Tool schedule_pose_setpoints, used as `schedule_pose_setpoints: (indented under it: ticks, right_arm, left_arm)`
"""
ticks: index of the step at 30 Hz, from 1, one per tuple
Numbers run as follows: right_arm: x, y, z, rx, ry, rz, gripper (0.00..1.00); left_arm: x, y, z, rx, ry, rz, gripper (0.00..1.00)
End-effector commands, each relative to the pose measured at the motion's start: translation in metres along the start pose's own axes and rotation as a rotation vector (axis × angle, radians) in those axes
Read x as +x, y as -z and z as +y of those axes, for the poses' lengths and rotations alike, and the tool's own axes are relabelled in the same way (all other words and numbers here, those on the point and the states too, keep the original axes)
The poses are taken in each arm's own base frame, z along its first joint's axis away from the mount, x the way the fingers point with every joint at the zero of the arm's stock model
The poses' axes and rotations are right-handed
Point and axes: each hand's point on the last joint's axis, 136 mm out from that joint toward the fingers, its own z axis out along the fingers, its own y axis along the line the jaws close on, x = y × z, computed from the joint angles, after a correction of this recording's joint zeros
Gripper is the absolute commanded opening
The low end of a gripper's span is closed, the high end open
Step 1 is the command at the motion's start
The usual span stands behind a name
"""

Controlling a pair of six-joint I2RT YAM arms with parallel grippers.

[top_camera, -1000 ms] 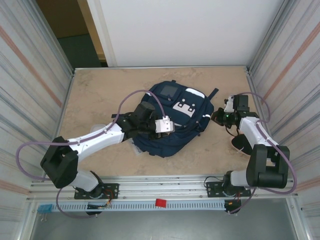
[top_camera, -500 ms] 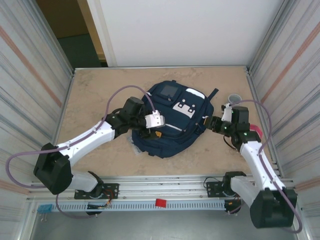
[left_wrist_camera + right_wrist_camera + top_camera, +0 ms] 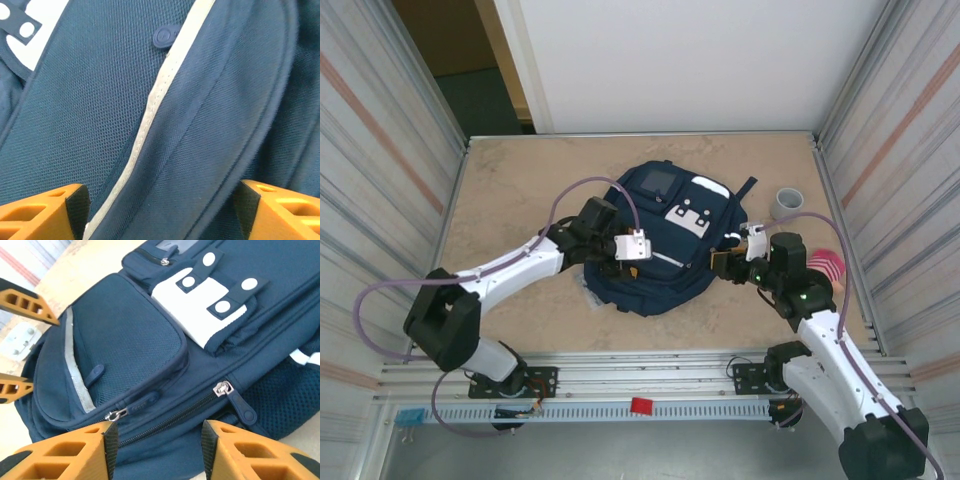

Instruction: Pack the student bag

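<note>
Large navy blue fabric student bag [image 3: 665, 250] is found lying flat, front face up, at the middle of the beige marbled counter [image 3: 510, 180]. Its top end, with the small grey window [image 3: 660, 182], is turned toward the far wall. A white buckle patch [image 3: 688, 218] crossed by dark snap straps is noted just right of the window. In the right wrist view a zipped front pocket [image 3: 125, 345] is seen beside that patch, edged by a pale reflective stripe [image 3: 77, 375]. A metal zipper pull [image 3: 223, 388] is seen on the closed zip below the pocket. In the left wrist view the stripe is seen close up, running across the mesh fabric.

The left gripper [image 3: 618, 266] is held over the bag's left-hand side, jaws released and spread wide, nothing grasped. Its orange fingers [image 3: 40, 210] are seen at the two lower corners with bag fabric between them. Whether they touch the fabric cannot be told.

The right gripper [image 3: 722, 263] is placed at the bag's right edge. Its jaws are likewise released and stand apart on either side of the zip line, with nothing clamped.

Further out, a grey open-topped cylinder [image 3: 787, 203] is seen standing upright near the right wall, apart from the bag. A red and white object [image 3: 826, 266] is noted beside the right arm; its kind cannot be made out. The counter is enclosed at the sides by corrugated metal walls [image 3: 380, 150].
</note>
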Motion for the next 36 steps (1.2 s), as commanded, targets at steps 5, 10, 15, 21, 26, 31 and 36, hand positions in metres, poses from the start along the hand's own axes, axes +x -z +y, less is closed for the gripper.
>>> schedule_pose_setpoints:
  ticks: [5,10,15,21,26,31,36]
  right_arm:
    - [0.001,-0.011,0.007,-0.053,0.066,0.01,0.52]
    - [0.006,-0.02,0.026,-0.194,0.057,0.042,0.58]
    - [0.007,-0.029,0.041,-0.318,0.019,0.068,0.67]
    - [0.005,-0.048,0.042,-0.363,-0.05,0.113,0.74]
    - [0.002,-0.058,0.043,-0.388,-0.068,0.148,0.79]
    - [0.003,-0.052,0.061,-0.507,-0.062,0.183,0.74]
    - [0.008,-0.037,0.073,-0.567,-0.036,0.209,0.63]
  left_arm:
    - [-0.02,-0.008,0.017,-0.051,-0.045,-0.049,0.48]
    - [-0.038,0.007,0.01,0.029,0.054,-0.188,0.04]
    - [-0.043,0.027,0.009,0.093,0.144,-0.308,0.0]
    - [-0.045,0.033,0.01,0.101,0.17,-0.354,0.0]
    - [-0.048,0.033,0.008,0.125,0.175,-0.369,0.0]
    - [-0.051,0.034,0.012,0.113,0.179,-0.384,0.0]
    - [-0.047,0.033,0.018,0.091,0.191,-0.379,0.0]
